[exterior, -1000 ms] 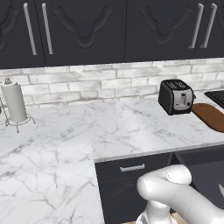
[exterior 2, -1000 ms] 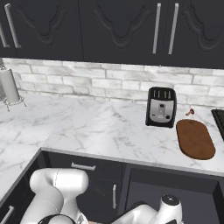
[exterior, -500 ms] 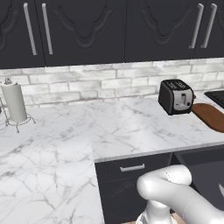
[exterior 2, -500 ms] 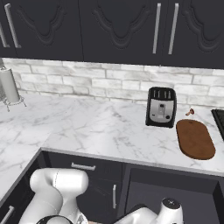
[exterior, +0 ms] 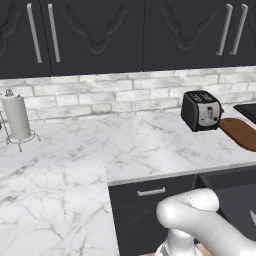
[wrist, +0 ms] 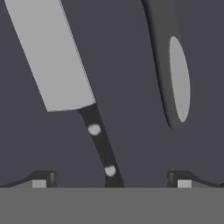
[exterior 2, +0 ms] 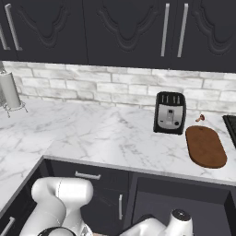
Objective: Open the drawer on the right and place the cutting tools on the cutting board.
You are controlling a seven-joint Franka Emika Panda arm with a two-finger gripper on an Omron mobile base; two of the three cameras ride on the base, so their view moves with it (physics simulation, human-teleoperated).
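Wide apart stand the gripper [wrist: 111, 179] tips, nothing between them, poised over the dark grey floor of the drawer [wrist: 127, 57] in the hand view. At left there, the knife [wrist: 65, 74] lies flat, broad silvery blade up, dark riveted handle running down between the tips. Right of it rests the thinner utensil [wrist: 175, 74], apart from the knife. From the right base view: paper towel holder [exterior 2: 9, 90] far left, toaster [exterior 2: 169, 112] on the marble counter [exterior 2: 92, 133], then the cutting board [exterior 2: 205, 146] just beside it, bare. Below, the drawer stands pulled open.
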